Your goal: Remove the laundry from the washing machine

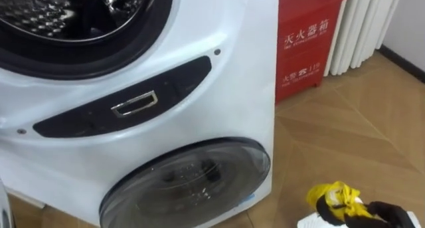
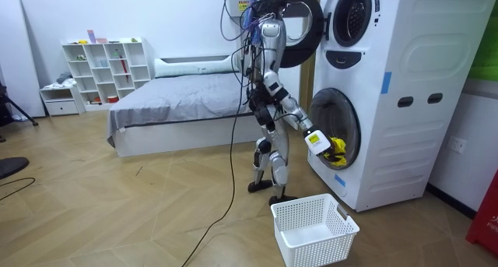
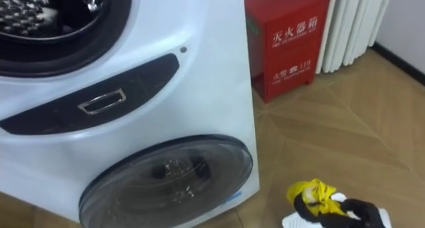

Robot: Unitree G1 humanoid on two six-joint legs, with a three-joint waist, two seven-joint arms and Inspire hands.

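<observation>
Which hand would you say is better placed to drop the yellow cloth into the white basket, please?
Right. The right hand is curled round the yellow cloth, low in front of the washing machine. In the room view, the white basket stands on the floor close by, lower than that hand.

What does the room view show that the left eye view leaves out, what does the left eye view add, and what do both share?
Room view extra: the bed and the shelf behind the robot.
Left eye view extra: the silver handle on the dark panel, and a ribbed white radiator or curtain.
Shared: the washer, the white basket and the right hand shut on the yellow cloth, held in front of the washer.
</observation>
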